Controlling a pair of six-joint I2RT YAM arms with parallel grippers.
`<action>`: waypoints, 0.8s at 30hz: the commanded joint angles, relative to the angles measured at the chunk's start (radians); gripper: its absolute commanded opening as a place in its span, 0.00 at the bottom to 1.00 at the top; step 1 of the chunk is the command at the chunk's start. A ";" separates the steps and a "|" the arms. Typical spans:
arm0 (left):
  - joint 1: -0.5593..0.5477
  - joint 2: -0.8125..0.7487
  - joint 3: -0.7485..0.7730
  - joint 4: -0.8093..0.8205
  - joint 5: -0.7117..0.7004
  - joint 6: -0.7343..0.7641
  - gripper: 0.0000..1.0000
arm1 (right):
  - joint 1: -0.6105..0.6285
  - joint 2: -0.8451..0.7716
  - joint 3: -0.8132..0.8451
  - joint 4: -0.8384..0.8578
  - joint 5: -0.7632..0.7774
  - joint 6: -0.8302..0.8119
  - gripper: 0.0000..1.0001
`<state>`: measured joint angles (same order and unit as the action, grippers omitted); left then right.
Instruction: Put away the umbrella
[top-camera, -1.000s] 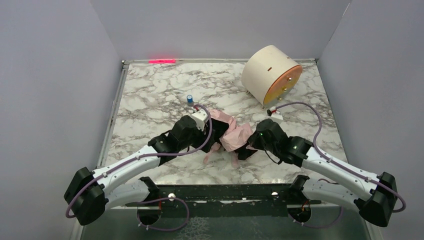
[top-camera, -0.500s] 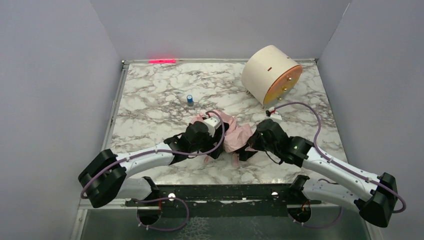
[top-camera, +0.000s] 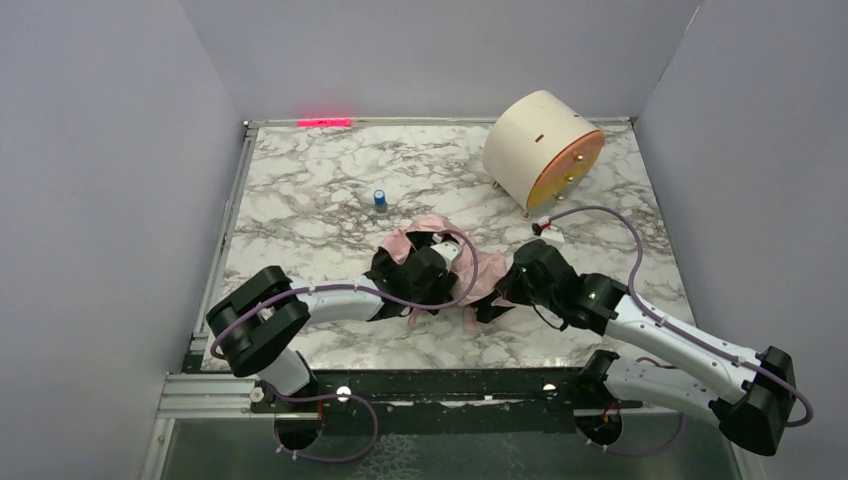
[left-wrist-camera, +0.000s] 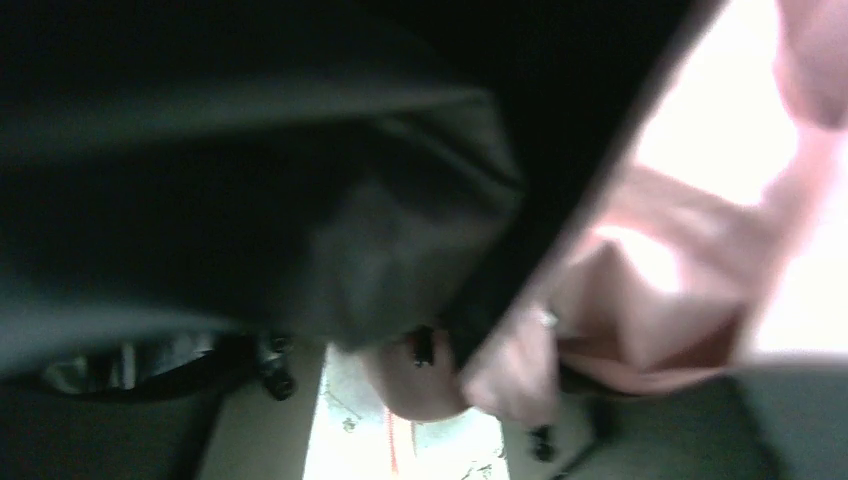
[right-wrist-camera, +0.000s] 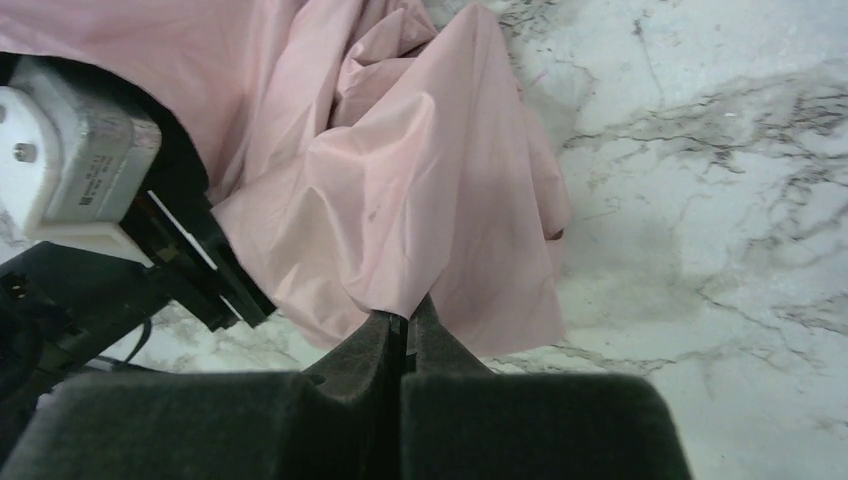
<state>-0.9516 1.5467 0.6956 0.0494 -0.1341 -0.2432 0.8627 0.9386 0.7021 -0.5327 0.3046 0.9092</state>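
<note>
I am watching the pale pink fabric compact umbrella (top-camera: 480, 272), which is lying crumpled near the middle of the white-and-grey marbled tabletop (top-camera: 320, 200), between the two arms. The right gripper (right-wrist-camera: 401, 325) is pressing its dark fingers flat together, and a pointed fold of the pink cloth is running down into their tips, so I am reading it as pinching the fabric's near edge. The rest of the cloth is spreading away from those fingers in loose creases over the marble.

The left gripper (top-camera: 425, 272) is reaching in from the left and sitting right against the bunched cloth, with pink folds showing behind and beside it. Its own camera is giving me mostly a dark blur with bright pink fabric at the right, so I cannot tell how wide its claw is standing or whether it is holding anything.

A cream cylindrical drum with an orange face (top-camera: 535, 145) is resting at the far right of the table, well apart from the umbrella. A small blue cylinder (top-camera: 381, 198) is standing upright beyond the left gripper.
</note>
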 joint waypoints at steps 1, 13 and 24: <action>-0.001 -0.009 0.027 -0.041 -0.114 0.015 0.53 | 0.002 0.002 0.061 -0.141 0.113 0.023 0.00; 0.022 -0.021 -0.017 -0.043 -0.065 0.026 0.14 | 0.002 0.073 0.220 -0.375 0.395 -0.038 0.00; 0.136 -0.072 -0.039 -0.003 0.042 -0.016 0.00 | 0.002 0.086 0.147 0.078 -0.236 -0.397 0.29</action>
<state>-0.8585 1.5162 0.6762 0.0288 -0.1436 -0.2291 0.8627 0.9981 0.8581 -0.6083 0.3328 0.6052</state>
